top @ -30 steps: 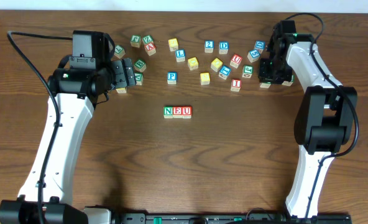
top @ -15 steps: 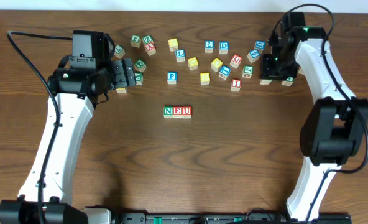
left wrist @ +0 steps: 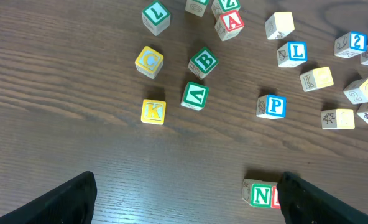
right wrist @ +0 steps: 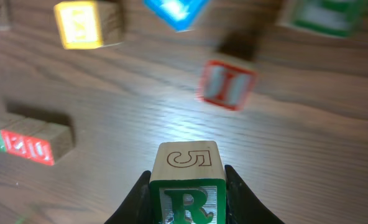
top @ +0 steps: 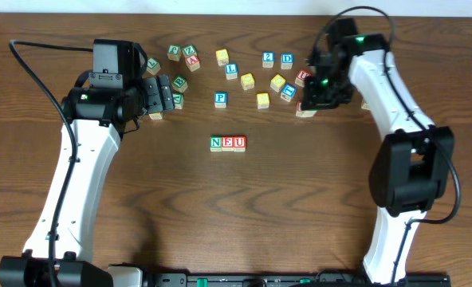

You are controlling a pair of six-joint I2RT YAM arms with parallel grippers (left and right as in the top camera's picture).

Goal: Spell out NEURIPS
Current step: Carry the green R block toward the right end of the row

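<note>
Gripping the R cube (right wrist: 185,205), the right gripper (top: 320,88) hangs by the red I cube; R belongs just right of the NEU row (top: 228,143). The left gripper (left wrist: 185,202) stands open, idle.

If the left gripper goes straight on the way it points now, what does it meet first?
Probably the green V cube, nearly centred ahead of the open left gripper; the yellow K cube sits just left of that line. Height is unclear.
</note>
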